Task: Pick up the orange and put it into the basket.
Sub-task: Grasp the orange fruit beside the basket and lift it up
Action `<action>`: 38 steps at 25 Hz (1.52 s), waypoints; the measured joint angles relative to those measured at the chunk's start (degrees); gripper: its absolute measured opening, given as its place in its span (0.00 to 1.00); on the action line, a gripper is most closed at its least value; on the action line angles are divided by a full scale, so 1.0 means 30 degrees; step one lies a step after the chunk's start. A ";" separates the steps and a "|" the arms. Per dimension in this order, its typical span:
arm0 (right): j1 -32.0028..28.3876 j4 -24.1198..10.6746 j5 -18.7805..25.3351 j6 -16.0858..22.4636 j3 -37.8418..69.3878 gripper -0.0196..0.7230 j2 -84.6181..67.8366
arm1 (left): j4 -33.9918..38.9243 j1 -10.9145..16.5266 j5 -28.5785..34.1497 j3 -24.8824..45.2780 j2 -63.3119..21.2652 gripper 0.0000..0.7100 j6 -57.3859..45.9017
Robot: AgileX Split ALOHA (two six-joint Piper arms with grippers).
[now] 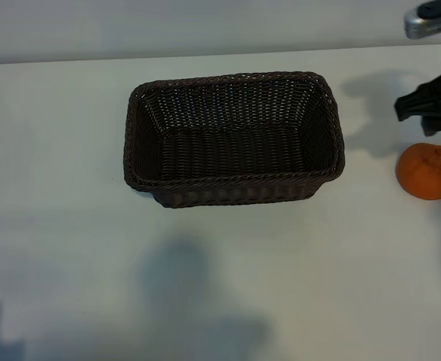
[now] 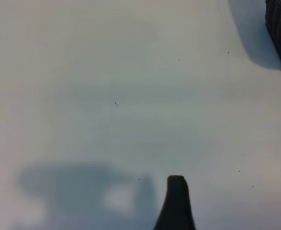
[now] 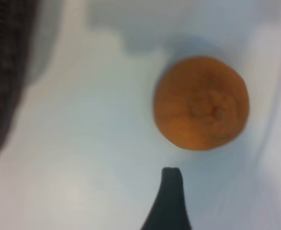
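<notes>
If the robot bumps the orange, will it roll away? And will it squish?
Probably yes: the orange is round and sits loose on the flat white table, with nothing beside it to stop it. Its dimpled skin should give the fingers some hold, so it likely won't slip. It looks firm, though a hard squeeze might dent it.

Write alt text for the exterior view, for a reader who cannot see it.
A dark brown wicker basket sits empty mid-table, with a small orange lying apart from it at the right edge. The right gripper hangs just behind the orange, not touching it.
</notes>
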 joint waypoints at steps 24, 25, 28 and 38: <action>-0.1181 0.1643 -0.2116 -0.0149 -0.0075 0.82 0.3620 | 0.0018 0.0000 -0.0015 0.0000 0.0000 0.84 0.0055; -0.1181 0.1620 -0.2182 -0.0149 -0.0075 0.82 0.3706 | 0.0036 0.0000 -0.0015 0.0000 0.0000 0.84 0.0055; -0.1181 0.1518 -0.2446 -0.0135 -0.0075 0.82 0.4157 | 0.0036 0.0000 -0.0015 0.0000 0.0000 0.84 0.0055; -0.1750 0.0088 -0.2847 0.0841 -0.0075 0.82 0.6183 | 0.0036 0.0000 -0.0015 0.0000 0.0000 0.84 0.0055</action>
